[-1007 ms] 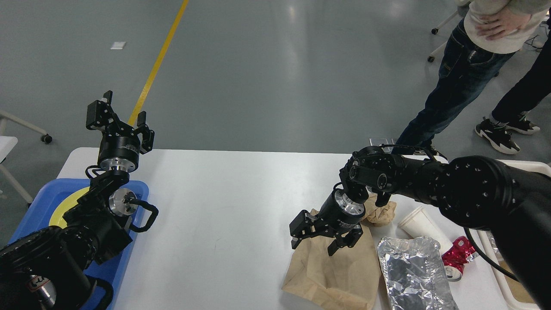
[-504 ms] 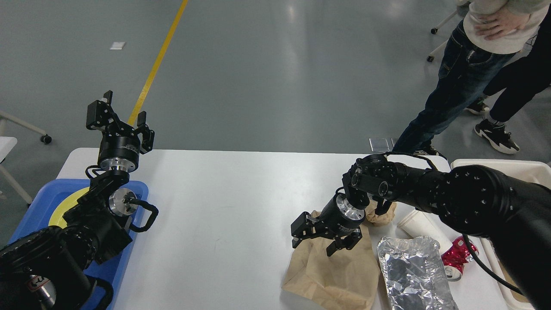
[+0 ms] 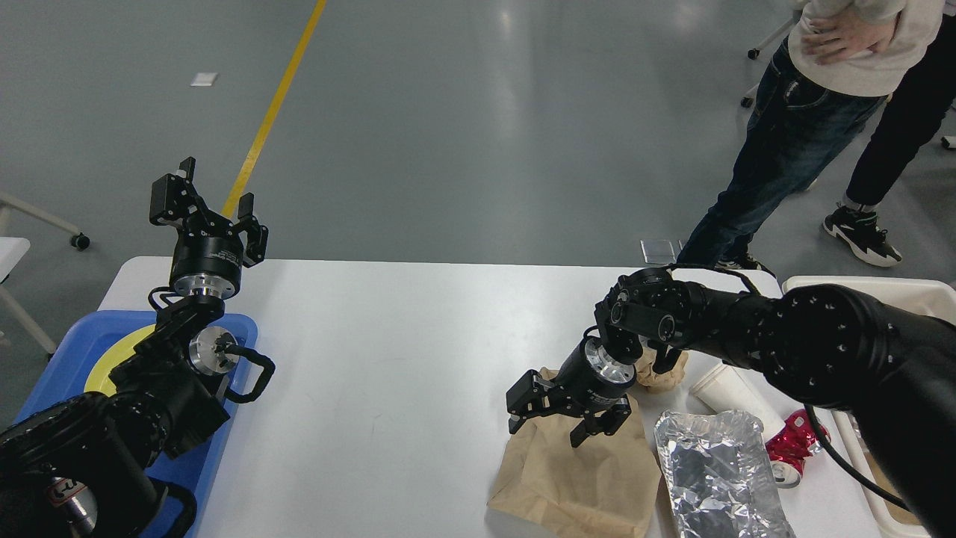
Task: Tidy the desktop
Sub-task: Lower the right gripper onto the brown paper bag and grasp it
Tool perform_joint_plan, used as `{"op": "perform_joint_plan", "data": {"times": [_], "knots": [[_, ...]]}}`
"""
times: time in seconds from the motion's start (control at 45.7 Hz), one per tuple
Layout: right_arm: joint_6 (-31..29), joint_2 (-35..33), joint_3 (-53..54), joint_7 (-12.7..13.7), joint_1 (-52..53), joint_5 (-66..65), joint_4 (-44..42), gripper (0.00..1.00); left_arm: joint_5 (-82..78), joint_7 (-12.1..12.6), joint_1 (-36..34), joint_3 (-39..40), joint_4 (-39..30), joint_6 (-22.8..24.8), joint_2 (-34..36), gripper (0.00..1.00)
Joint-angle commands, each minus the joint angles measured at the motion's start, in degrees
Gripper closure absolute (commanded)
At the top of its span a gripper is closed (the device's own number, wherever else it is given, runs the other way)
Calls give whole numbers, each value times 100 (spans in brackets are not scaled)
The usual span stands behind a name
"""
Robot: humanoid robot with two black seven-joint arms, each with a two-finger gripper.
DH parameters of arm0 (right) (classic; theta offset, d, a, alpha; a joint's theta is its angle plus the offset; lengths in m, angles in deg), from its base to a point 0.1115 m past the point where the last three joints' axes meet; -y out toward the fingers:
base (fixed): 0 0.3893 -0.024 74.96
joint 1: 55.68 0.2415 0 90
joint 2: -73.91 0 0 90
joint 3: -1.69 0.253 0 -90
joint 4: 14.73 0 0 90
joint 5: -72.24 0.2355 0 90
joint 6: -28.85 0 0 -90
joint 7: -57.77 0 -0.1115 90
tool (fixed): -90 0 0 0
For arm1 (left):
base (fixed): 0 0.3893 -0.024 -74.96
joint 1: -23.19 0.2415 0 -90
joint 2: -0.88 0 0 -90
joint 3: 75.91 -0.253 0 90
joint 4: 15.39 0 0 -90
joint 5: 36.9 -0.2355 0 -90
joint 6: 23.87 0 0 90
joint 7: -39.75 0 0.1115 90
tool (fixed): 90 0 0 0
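Right end effector (image 3: 549, 426) hanging open over brown paper bag (image 3: 579, 474), lower right of bench (image 3: 418, 336). Left end effector (image 3: 205, 198) sitting open, upper left, above blue tray (image 3: 63, 362).

Both arms are showing matte black housings with rounded joint shells dotted with small screw holes. The left claw (image 3: 211, 200) is sitting on a black cylinder above a bright silver ring, a black cable looping out at 8 o'clock. The right claw (image 3: 562, 421) is carrying the same silver collar; thin black cables are running along its arm.
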Motion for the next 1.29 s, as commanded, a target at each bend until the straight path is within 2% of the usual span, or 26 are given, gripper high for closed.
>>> {"op": "perform_joint_plan", "data": {"times": [0.0, 1.095, 1.27], "knots": [[-19, 11, -23, -1, 3, -1, 19, 0, 0, 0, 0, 0, 0, 0, 0, 4], [-10, -15, 276, 26, -331, -1, -218, 0, 0, 0, 0, 0, 0, 0, 0, 4], [-10, -15, 276, 105, -323, 16, -218, 0, 0, 0, 0, 0, 0, 0, 0, 4]]}}
